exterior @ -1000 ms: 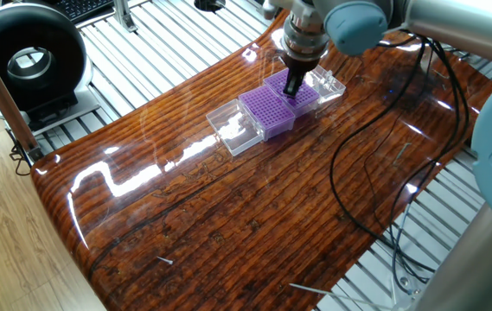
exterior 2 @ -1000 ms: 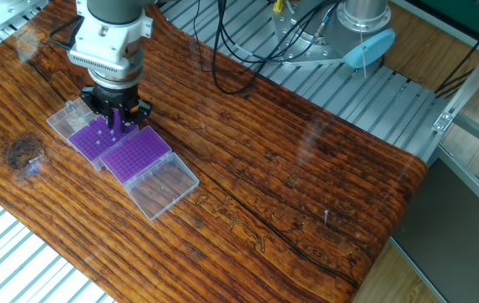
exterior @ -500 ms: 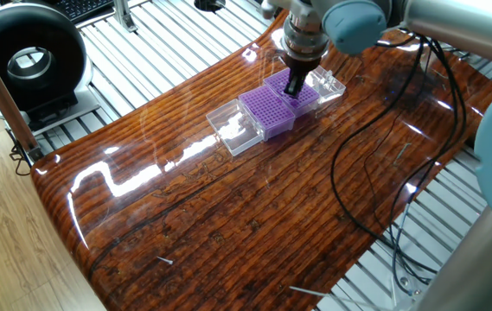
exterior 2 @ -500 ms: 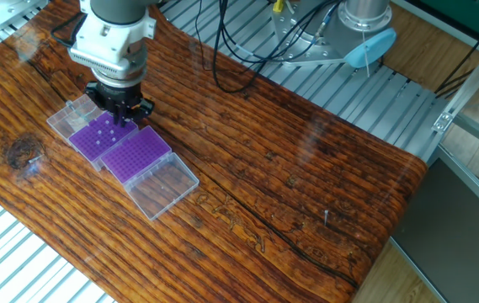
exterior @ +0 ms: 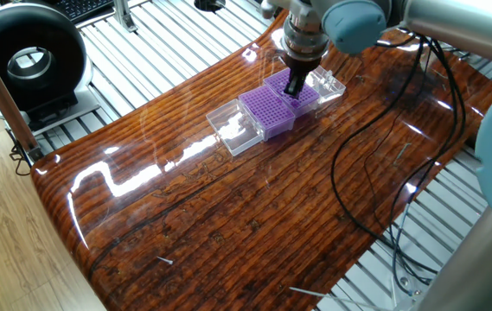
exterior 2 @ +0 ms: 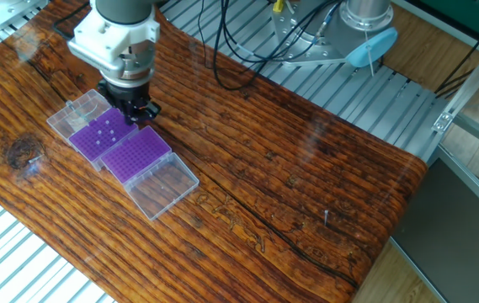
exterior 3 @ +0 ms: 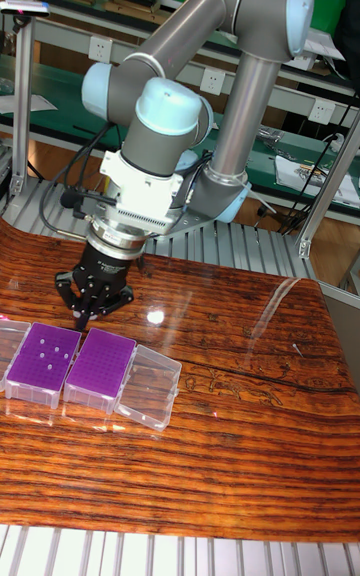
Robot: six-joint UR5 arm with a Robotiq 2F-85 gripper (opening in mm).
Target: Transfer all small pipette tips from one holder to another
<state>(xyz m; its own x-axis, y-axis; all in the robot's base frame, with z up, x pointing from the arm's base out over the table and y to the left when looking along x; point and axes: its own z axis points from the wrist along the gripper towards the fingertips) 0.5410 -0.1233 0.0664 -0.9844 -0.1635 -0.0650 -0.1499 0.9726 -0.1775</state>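
The end effector (exterior: 294, 85) points straight down over the far purple rack (exterior: 298, 93), its dark fingers close together at the rack's top; whether they pinch anything cannot be told from here. The near rack (exterior: 267, 112) lies just beside the far one, each with a clear lid (exterior: 233, 130) folded out on the glossy wooden bench (exterior: 228, 207). A black cable (exterior: 358, 173) loops over the bench to the right. In the other fixed view the end effector (exterior 2: 138, 114) hangs at the far edge of the rack (exterior 2: 100, 136) that carries the tips (exterior 2: 104, 135), seen as a few pale dots scattered in its holes; the neighbouring rack (exterior 2: 136, 155) shows no dots. The fingers look narrow, and any tip between them is too small to make out. In the tall view the end effector (exterior 3: 93, 312) sits just above and behind the left rack (exterior 3: 44, 359), where the pale tips (exterior 3: 52, 356) dot the grid, and the right rack (exterior 3: 100, 363) touches it
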